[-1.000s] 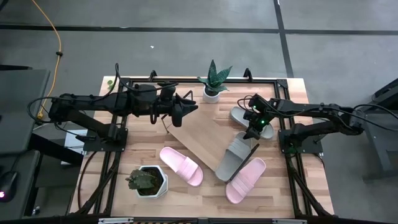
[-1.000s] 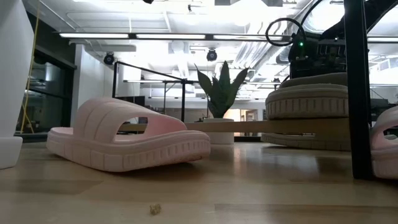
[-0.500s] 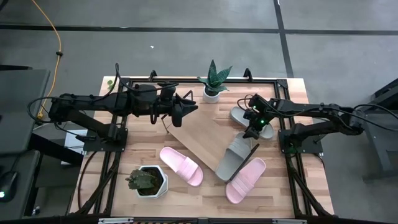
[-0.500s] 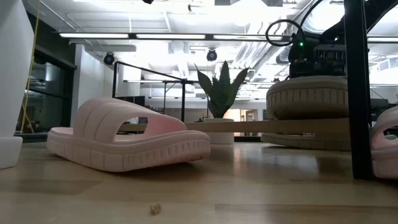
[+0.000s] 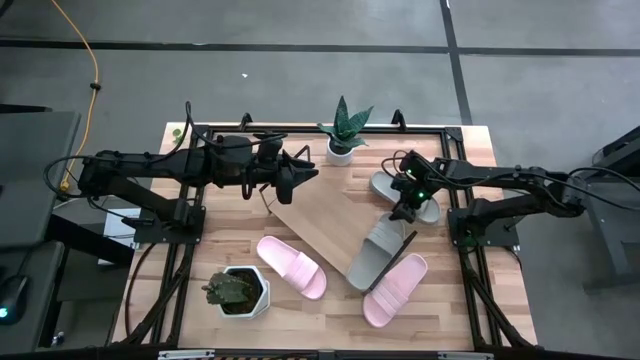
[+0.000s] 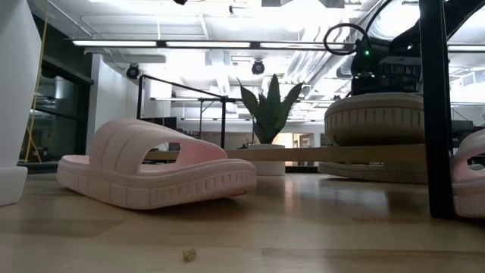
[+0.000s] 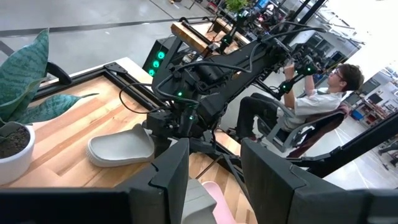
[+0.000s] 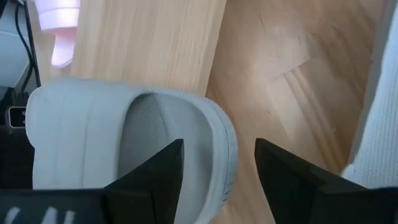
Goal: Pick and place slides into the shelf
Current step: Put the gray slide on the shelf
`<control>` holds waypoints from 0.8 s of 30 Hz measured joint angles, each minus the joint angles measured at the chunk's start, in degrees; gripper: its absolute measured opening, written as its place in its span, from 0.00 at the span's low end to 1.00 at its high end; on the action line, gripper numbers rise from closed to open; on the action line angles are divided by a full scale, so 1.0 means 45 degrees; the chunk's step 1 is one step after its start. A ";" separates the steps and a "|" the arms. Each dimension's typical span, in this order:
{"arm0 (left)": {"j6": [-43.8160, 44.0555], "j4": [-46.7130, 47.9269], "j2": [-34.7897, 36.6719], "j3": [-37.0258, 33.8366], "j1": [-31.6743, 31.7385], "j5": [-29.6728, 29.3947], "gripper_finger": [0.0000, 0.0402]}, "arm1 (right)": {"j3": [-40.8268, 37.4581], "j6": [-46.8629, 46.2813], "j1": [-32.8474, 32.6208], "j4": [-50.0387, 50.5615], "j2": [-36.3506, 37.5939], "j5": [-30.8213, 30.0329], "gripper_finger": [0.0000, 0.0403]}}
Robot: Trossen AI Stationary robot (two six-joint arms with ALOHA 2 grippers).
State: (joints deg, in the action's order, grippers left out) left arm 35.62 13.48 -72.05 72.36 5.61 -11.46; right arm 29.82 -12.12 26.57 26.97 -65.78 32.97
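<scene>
The light-wood shelf (image 5: 320, 225) lies slantwise mid-table. One grey slide (image 5: 375, 258) lies on the shelf's right end, and my right gripper (image 5: 405, 210) is at the slide's far end, part open astride its rim. The other grey slide (image 5: 388, 185) rests sole-down on the table just beyond. One pink slide (image 5: 292, 267) lies sole-down near the shelf's front. The other (image 5: 395, 290) lies beside the shelf's right end. My left gripper (image 5: 310, 172) hovers open and empty over the shelf's far left end. My right gripper comes at the grey slide from above, slanting down from the table's right. It has the curved rim of the sole's far end (image 8: 225, 155) between its two fingers, one finger over the footbed (image 8: 149, 140) and one outside the rim. The fingers hide the touching spots. In the low view the slide (image 6: 375, 117) sits on the shelf board (image 6: 303, 155).
A snake plant in a white pot (image 5: 343, 135) stands at the far edge. A succulent in a white pot (image 5: 236, 290) stands near front left. Black frame rails ring the table (image 5: 300, 128). A person sits beyond the table in the left wrist view (image 7: 311, 106).
In the low view the grey slide under my right gripper has turned a little on the shelf: its strap and sole no longer show as two tiers. The high view shows no plain shift of either arm.
</scene>
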 joint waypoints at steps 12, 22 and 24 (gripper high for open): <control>0.0000 0.0003 0.0000 0.0000 0.0000 0.0003 0.34 | 0.0000 -0.0706 0.0005 -0.1204 0.0005 -0.0609 0.47; 0.0000 0.0182 0.0000 0.0000 0.0000 0.0008 0.34 | 0.0000 -0.1584 0.0032 -0.2061 0.0024 -0.1432 0.47; 0.0000 0.0263 0.0000 0.0000 0.0000 0.0008 0.34 | 0.0000 -0.1695 0.0103 -0.2061 0.0044 -0.1433 0.47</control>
State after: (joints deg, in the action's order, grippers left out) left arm 35.62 14.67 -72.05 72.36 5.61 -11.42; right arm 29.82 -19.75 27.03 17.69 -65.58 26.52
